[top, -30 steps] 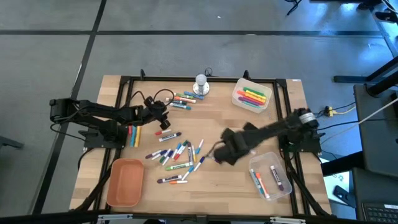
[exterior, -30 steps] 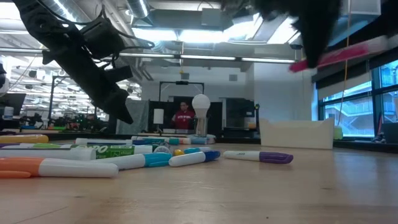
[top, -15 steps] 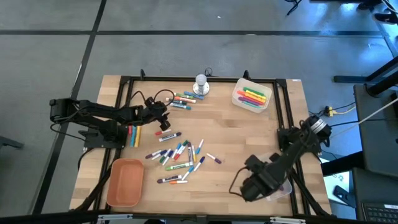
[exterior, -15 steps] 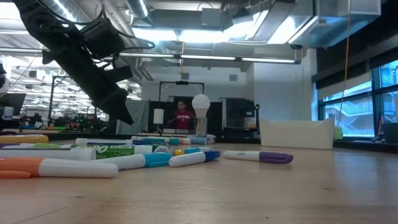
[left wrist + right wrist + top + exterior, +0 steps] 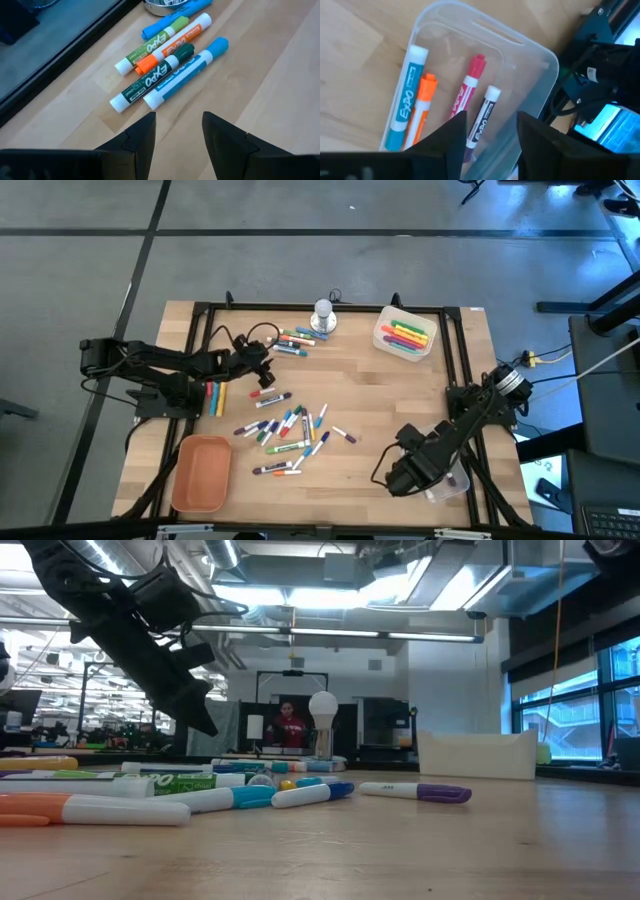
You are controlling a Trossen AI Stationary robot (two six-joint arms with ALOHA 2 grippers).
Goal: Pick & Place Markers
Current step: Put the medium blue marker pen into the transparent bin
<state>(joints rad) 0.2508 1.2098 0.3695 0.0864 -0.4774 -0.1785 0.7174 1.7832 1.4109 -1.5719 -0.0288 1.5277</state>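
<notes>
A pale wooden table (image 5: 370,390) fills the middle of the high view, framed by black rails. The dark left arm reaches in from the left edge, its left gripper (image 5: 262,366) hanging above the boards in the upper left part of the table with its two fingers spread and nothing between them; its wrist camera looks past them at a small row of white-barrelled markers (image 5: 165,65) with green, orange, dark green and blue caps lying side by side. The dark right arm bends in from the right edge toward the lower right, its right gripper (image 5: 402,477) parted and empty over the clear plastic bin (image 5: 530,65), where a blue, an orange, a red and a dark-capped marker lie together. An orange rectangular tray (image 5: 201,472) sits at the lower left. A second clear tub of bright markers (image 5: 404,335) sits at the upper right. A loose scatter of markers (image 5: 289,430) lies across the table's centre, seen close and level in the low view. A white light bulb on a silver base stands at the upper middle edge.
</notes>
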